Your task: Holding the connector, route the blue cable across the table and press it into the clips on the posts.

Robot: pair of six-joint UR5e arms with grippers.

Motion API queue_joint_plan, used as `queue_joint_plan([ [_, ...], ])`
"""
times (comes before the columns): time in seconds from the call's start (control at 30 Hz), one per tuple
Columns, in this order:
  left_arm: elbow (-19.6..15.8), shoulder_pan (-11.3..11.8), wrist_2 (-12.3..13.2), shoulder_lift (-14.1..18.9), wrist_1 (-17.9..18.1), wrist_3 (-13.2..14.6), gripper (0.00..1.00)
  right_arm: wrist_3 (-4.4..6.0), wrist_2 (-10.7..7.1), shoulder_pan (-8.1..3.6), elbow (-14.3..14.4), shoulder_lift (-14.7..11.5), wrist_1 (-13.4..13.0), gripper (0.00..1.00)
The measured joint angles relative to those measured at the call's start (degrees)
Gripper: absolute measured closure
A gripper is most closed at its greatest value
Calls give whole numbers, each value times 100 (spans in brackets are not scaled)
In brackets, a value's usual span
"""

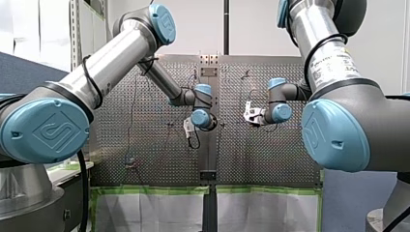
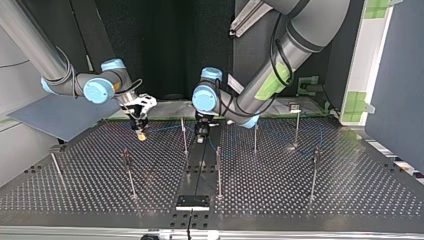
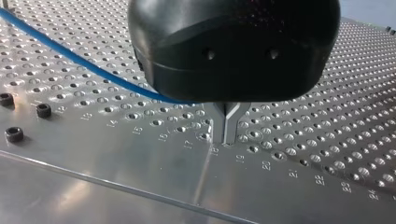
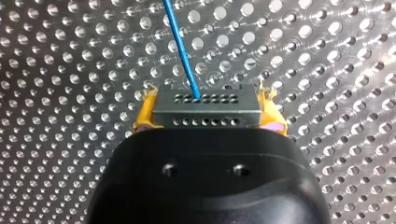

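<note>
Two arms low over a perforated table [image 2: 300, 195] with thin upright posts [image 2: 218, 170]. Clamped in the right gripper [image 4: 208, 93], yellow pads [image 4: 144, 119] on either flank: a dark, hole-dotted connector [image 4: 205, 112]. Leaving its face straight ahead: the blue cable [image 4: 182, 51]. From across the table, connector end at the top view's left, cable strung roughly level toward the middle, past one post [image 2: 184, 134], to the left gripper [image 2: 201, 134] just beside that post. Metal fingers [image 3: 218, 126] of the left gripper drawn together, tips down near the table; cable lost behind the gripper's body, so no telling whether pinched between them. Likely crux of the coming move: cable's long axis lying across the table, nearest post between the two grippers, closer to the left one.
</note>
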Motion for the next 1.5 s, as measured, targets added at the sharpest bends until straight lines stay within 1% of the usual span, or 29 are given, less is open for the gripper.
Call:
queue_joint_plan([
  [0.07,6,-12,-4,-2,-23,7,93,2,-20,-31,-23,9,0,100],
  [0.1,6,-18,-5,-1,-35,9,87,2,-31,-50,-31,12,1,100],
  [0.13,7,-27,-6,-1,-53,11,75,2,-41,-65,-38,15,3,100],
  [0.17,7,-33,-6,-1,-67,13,75,2,-53,-83,-42,20,5,100],
  [0.2,7,-41,-7,0,-84,19,66,3,-63,-93,-45,23,6,100],
  [0.23,7,-52,-8,0,-115,34,50,3,-77,-101,-47,24,9,100],
  [0.27,8,-61,-13,0,-145,47,50,3,-97,-111,-48,26,13,100],
  [0.3,8,-73,-25,1,-180,62,40,3,-109,-115,-49,26,16,100],
  [0.33,9,-90,-51,2,-231,88,22,3,-118,-119,-49,27,21,100],
  [0.37,9,-102,-79,2,-274,113,22,3,-127,-122,-48,27,29,100],
  [0.4,9,-115,-111,3,-316,143,8,3,-132,-125,-48,28,36,100],
  [0.43,8,-135,-162,3,-375,194,0,3,-137,-128,-48,28,45,100],
  [0.63,5,-234,-461,13,-686,383,0,-14,-141,-143,-46,29,113,100],
  [0.9,-7,-407,-849,40,-1074,413,0,-46,-140,-193,-45,35,181,100],
  [1.03,-120,-531,-1073,150,-1247,409,0,-57,-142,-211,-44,36,191,100],
  [1.17,-314,-635,-1284,342,-1157,405,0,-63,-143,-227,-44,36,193,100],
  [1.3,-506,-741,-1412,533,-986,415,0,-68,-146,-229,-44,39,193,100],
  [1.4,-666,-876,-1525,693,-850,410,0,-69,-173,-230,-44,44,201,100],
  [1.5,-850,-1052,-1691,877,-769,389,0,-70,-203,-231,-44,45,220,100],
])
